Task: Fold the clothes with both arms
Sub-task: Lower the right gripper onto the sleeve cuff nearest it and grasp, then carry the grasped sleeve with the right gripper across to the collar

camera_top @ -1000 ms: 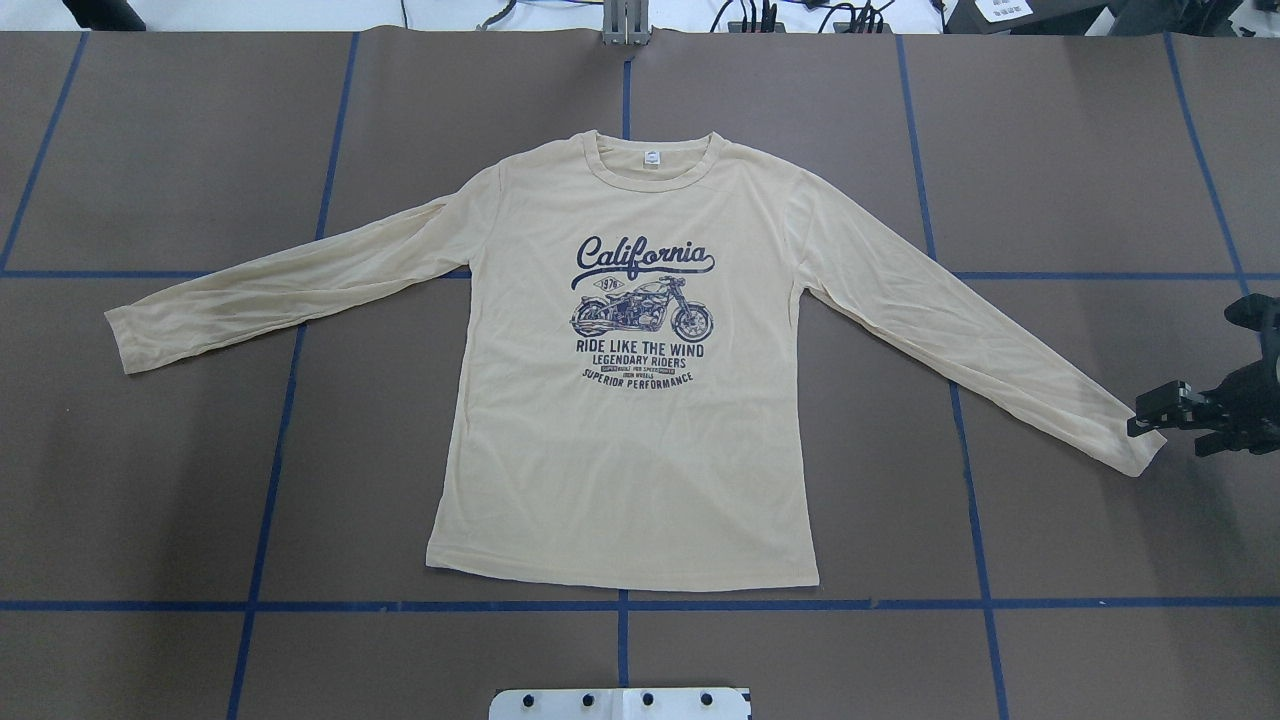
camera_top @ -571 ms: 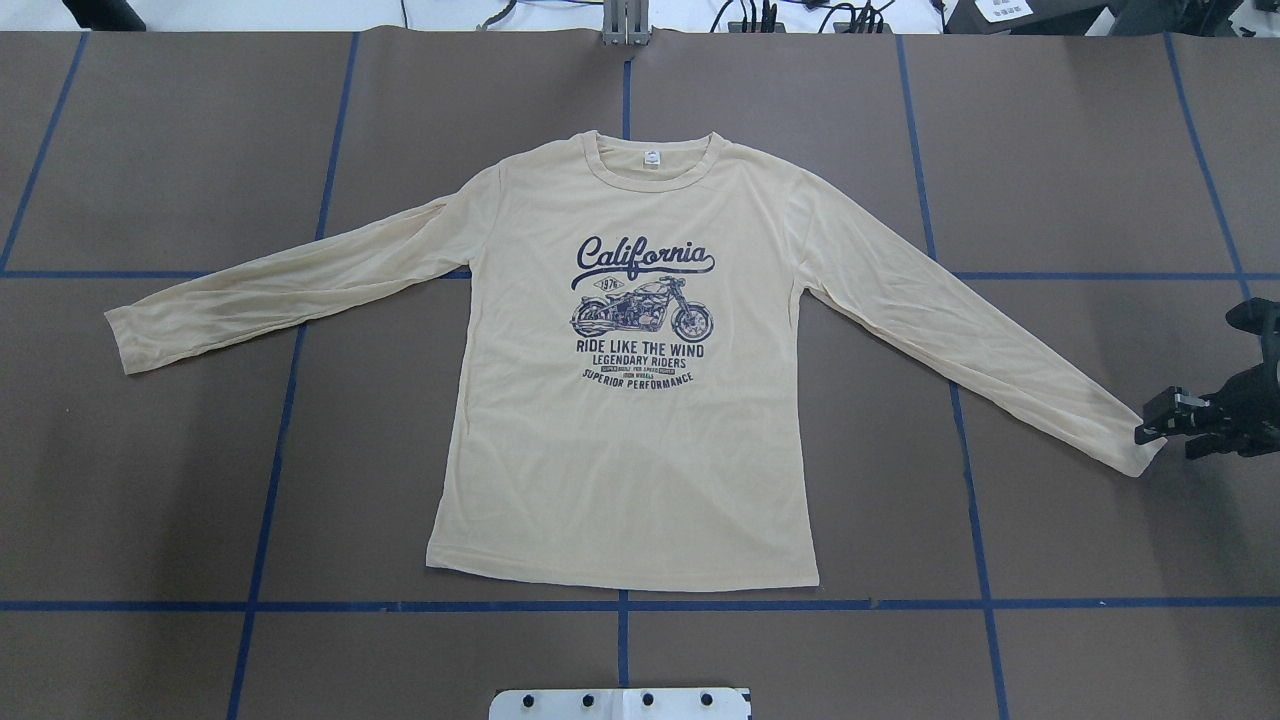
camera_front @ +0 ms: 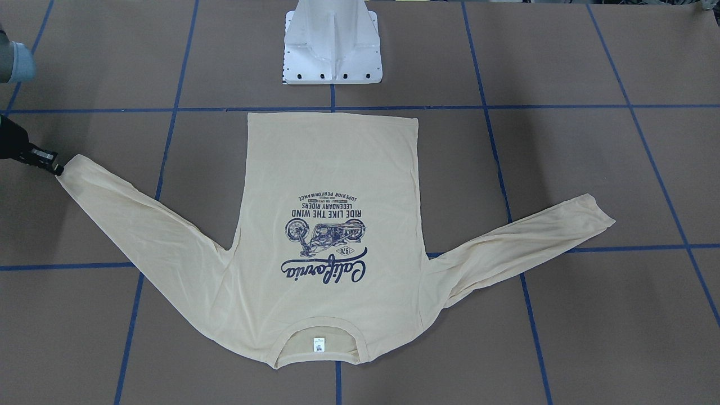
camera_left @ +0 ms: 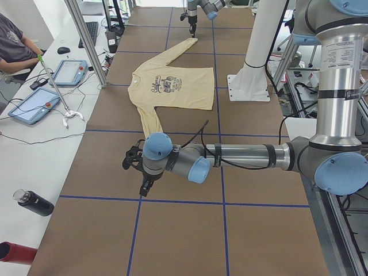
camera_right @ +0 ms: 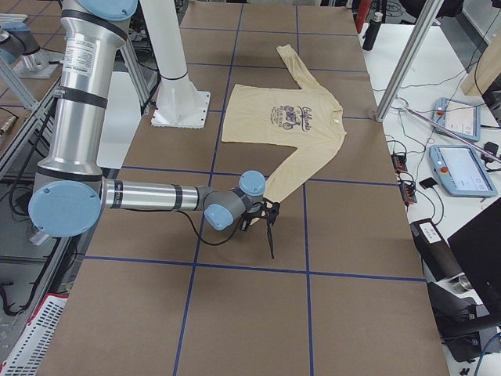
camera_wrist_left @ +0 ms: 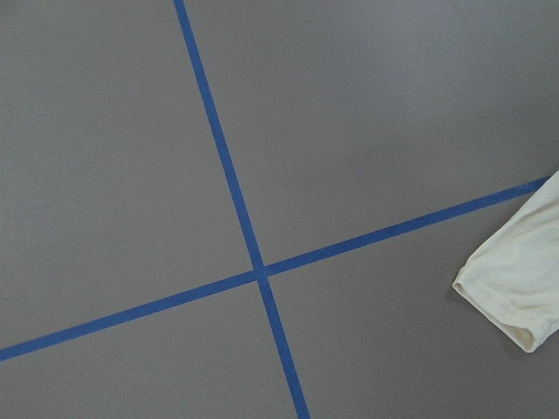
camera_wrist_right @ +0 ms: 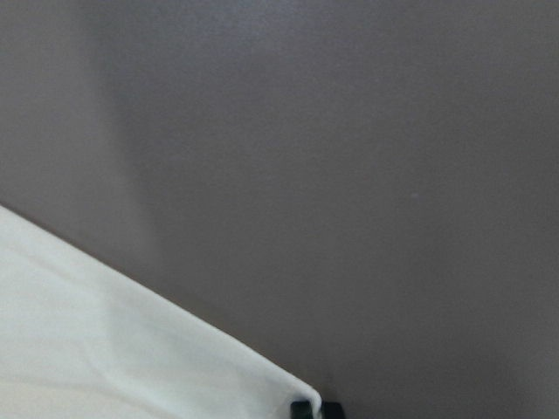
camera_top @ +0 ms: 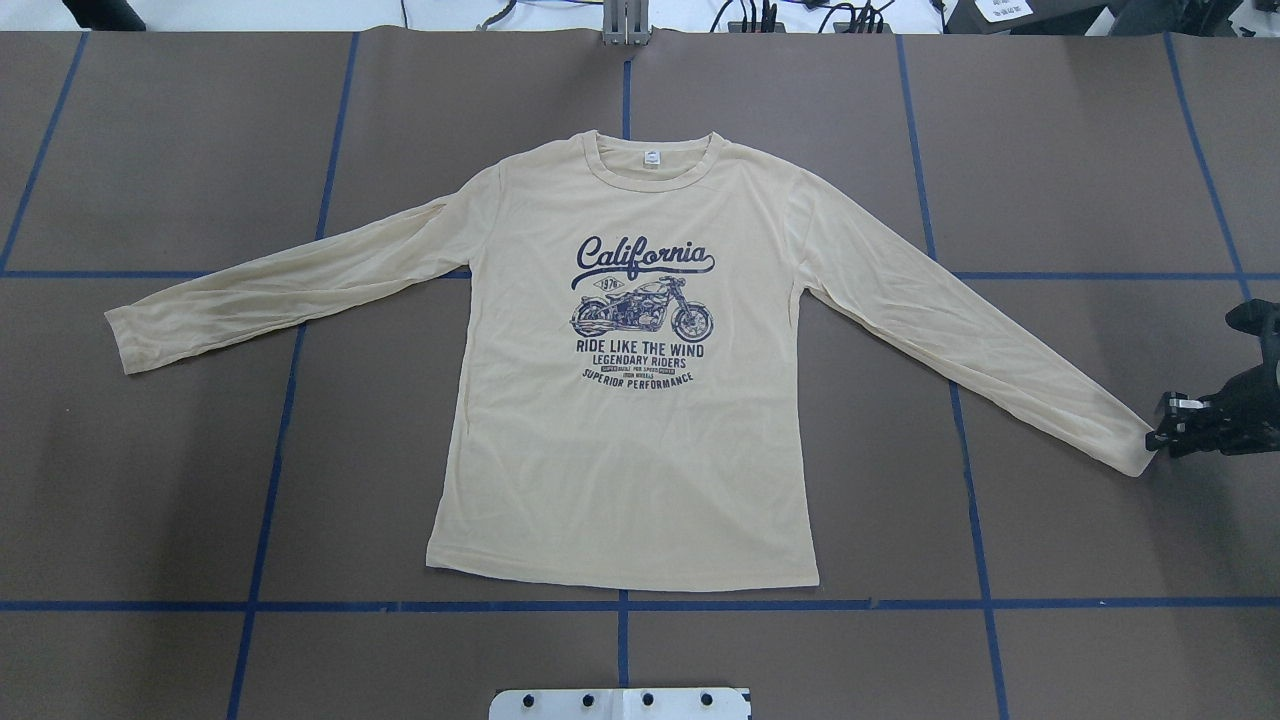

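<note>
The pale yellow-beige long-sleeved shirt (camera_top: 620,450) lies flat and face up on the brown table, navy "California" print showing and both sleeves spread outward. My right gripper (camera_top: 1157,440) sits low at the tip of the shirt's right sleeve cuff (camera_top: 1135,455). In the right wrist view its fingertips (camera_wrist_right: 302,408) stand close together on the cuff's corner. My left gripper (camera_left: 133,164) shows only in the exterior left view, a little off the left cuff (camera_wrist_left: 515,292), and I cannot tell whether it is open or shut.
Blue tape lines (camera_top: 622,605) grid the brown table cover. The white pedestal base (camera_front: 332,50) stands behind the shirt's hem. A white side table with tablets (camera_left: 34,103), bottles (camera_left: 34,202) and a seated person (camera_left: 14,46) runs along the far edge.
My right gripper has dropped slightly at the sleeve cuff's corner, and its fingers have drawn together there. The shirt has not moved.
</note>
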Controlling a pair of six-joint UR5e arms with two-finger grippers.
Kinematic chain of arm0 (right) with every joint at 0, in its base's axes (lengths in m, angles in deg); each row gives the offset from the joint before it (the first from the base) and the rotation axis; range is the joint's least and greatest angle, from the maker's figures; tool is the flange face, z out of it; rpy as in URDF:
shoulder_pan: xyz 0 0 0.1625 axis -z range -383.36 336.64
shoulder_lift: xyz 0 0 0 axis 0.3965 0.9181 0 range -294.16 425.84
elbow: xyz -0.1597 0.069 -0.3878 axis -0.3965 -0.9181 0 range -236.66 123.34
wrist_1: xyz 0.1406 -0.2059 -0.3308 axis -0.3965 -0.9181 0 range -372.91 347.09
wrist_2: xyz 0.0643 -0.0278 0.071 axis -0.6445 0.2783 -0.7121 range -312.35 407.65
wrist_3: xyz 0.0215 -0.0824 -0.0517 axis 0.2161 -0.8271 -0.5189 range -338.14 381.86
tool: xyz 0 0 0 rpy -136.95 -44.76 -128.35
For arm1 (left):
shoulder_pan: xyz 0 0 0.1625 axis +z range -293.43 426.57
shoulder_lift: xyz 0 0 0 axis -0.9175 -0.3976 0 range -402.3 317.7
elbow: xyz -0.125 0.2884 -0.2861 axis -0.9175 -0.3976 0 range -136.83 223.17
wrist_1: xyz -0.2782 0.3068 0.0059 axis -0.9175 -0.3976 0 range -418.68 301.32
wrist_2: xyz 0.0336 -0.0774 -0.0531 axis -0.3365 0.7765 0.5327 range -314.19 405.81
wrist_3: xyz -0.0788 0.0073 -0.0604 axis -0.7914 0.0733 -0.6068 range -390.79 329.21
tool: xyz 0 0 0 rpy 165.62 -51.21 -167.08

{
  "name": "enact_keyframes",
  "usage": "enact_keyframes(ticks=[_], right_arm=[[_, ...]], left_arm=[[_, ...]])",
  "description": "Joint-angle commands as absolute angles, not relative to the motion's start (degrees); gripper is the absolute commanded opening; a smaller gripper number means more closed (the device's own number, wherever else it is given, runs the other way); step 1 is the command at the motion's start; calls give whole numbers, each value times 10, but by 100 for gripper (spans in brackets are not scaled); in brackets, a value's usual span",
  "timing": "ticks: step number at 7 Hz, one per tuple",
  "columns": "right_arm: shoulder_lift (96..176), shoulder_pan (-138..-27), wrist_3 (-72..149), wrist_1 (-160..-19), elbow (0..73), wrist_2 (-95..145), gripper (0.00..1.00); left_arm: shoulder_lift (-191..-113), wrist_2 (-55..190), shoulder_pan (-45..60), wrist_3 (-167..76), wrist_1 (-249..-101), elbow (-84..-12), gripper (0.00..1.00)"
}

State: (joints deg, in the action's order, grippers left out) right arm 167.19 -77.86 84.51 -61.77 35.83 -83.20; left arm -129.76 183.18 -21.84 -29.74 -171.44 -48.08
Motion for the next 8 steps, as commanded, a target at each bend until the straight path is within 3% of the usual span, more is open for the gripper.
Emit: enact_keyframes(ticks=[1, 3, 4, 8], right_arm=[[1668, -794, 844, -619, 374, -881, 0], [1665, -832, 846, -626, 442, -914, 0], [1626, -832, 867, -638, 452, -913, 0], [1253, -773, 1073, -908, 418, -832, 0]], left_arm=[[-1298, 1832, -218, -297, -1714, -481, 100], [-1298, 1832, -218, -301, -1714, -483, 100], [-1298, 1833, -218, -302, -1715, -483, 100], [-1298, 1837, -218, -303, -1715, -492, 100]])
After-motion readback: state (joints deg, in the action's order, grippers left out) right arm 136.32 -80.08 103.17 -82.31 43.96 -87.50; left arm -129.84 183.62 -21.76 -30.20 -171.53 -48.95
